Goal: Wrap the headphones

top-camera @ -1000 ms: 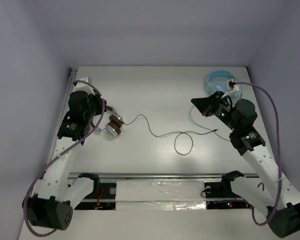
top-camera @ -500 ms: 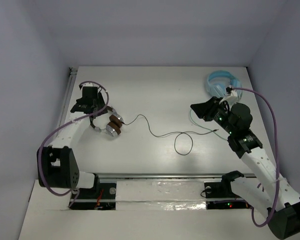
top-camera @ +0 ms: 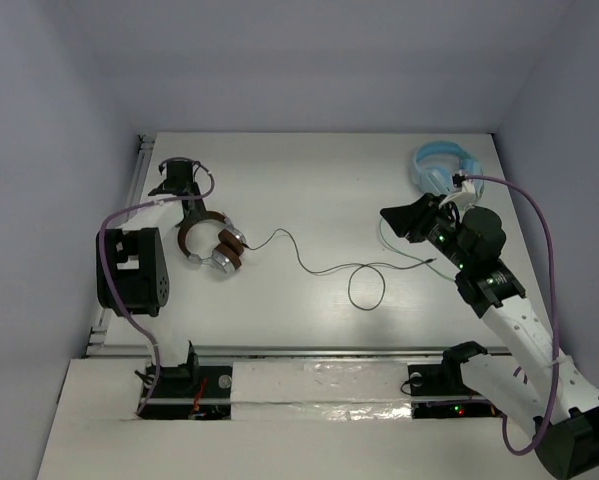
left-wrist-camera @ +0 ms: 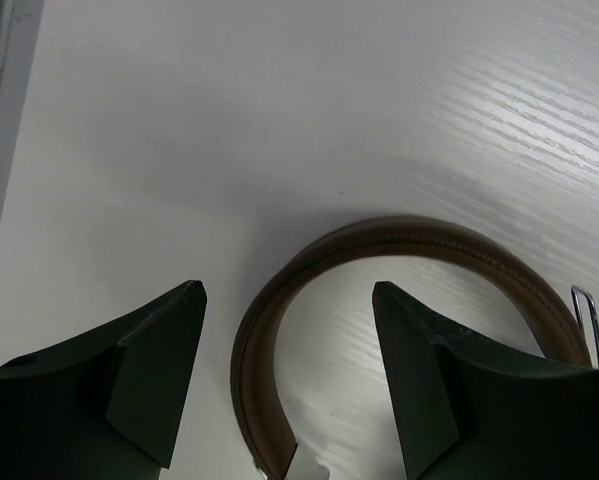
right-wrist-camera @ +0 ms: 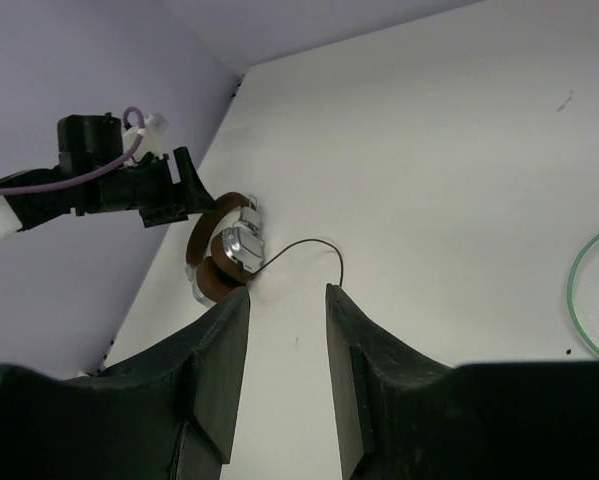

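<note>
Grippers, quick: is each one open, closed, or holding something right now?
Left gripper: open, holding nothing, jaws either side of the headphones headband without gripping it.
Right gripper: open, holding nothing.

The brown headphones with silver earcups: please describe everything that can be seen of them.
The brown over-ear headphones lie flat on the white table, at its left. A brown, leather-like headband joins two silver metal earcups with brown pads, close together. A thin black cable runs right, forming a loose loop. The left gripper hangs open astride the headband, not gripping.
</note>
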